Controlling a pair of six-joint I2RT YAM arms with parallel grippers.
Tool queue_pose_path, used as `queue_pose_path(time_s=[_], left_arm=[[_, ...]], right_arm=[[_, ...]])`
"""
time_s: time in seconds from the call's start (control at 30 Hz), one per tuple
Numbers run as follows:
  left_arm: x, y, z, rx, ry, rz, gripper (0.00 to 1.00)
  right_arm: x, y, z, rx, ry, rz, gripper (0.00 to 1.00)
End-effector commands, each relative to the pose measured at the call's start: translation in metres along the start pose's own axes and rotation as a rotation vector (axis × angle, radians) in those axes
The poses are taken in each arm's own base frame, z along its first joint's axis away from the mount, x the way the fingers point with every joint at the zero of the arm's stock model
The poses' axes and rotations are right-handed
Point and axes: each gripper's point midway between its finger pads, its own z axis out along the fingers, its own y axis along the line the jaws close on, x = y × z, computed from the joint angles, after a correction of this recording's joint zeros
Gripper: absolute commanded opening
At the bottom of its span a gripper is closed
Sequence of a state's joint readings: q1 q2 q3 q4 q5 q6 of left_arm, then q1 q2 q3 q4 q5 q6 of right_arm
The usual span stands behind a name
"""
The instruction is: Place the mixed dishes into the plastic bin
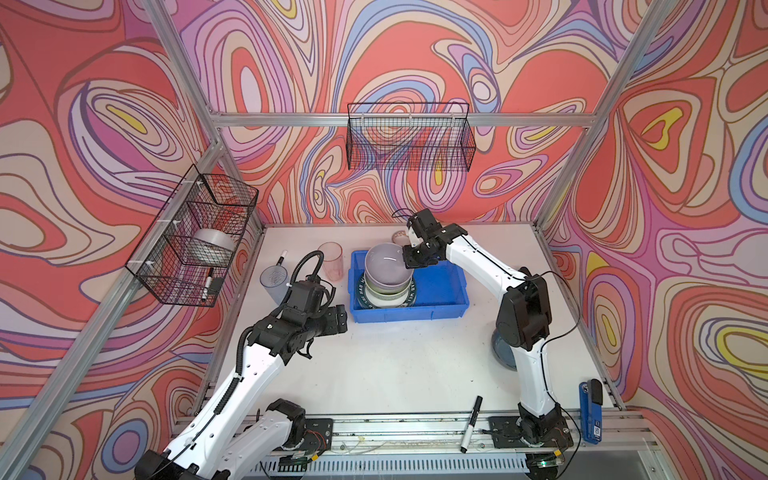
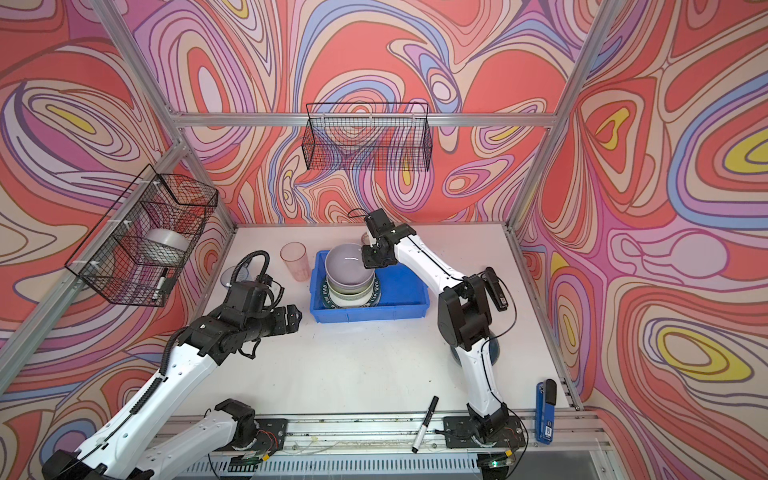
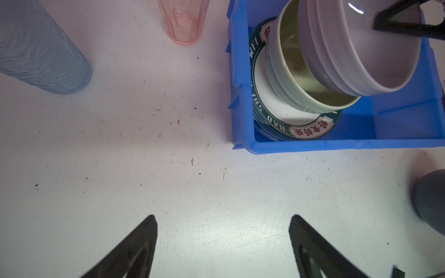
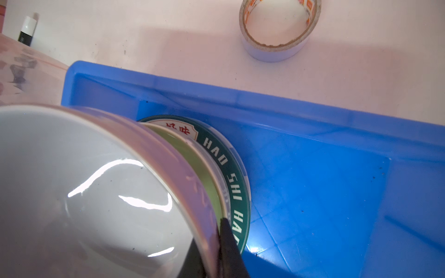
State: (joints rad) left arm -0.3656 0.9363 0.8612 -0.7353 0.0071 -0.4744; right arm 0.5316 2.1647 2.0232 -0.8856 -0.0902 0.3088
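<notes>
Rim of lavender bowl sits between right fingers.

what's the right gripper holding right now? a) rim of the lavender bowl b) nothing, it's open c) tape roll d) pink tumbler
a: the right gripper is shut on the rim of the lavender bowl, over the pale green bowl in the blue bin.

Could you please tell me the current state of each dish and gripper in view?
lavender bowl: tilted, partly inside pale green bowl, rim gripped.
pale green bowl: sits on lettered plate.
lettered plate: lying in blue bin.
pink tumbler: upright, outside bin.
bluish tumbler: upright, outside bin.
dark blue bowl: on table, partly hidden.
left gripper: open, empty.
right gripper: shut on lavender bowl.
</notes>
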Motion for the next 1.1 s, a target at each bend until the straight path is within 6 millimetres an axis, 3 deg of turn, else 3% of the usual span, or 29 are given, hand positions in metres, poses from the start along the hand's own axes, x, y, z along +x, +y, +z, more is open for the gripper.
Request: queue_pose_path(time_s=[0.0,0.93,1.07], left_arm=[[0.003,0.005,0.001,-0.016,0.008,0.0,0.89],[0.004,0.006,0.002,-0.02,0.012,-0.001,0.89],[0.004,0.005,0.002,-0.018,0.013,0.0,0.89]], right_arm=[[-0.017,0.015,-0.005,-0.039,-0.075,0.001,0.0],[-0.002,0.006,0.012,0.057,-0.019,-0.027,0.0],[-0.003,0.006,0.01,0.062,-0.022,-0.032,0.05]])
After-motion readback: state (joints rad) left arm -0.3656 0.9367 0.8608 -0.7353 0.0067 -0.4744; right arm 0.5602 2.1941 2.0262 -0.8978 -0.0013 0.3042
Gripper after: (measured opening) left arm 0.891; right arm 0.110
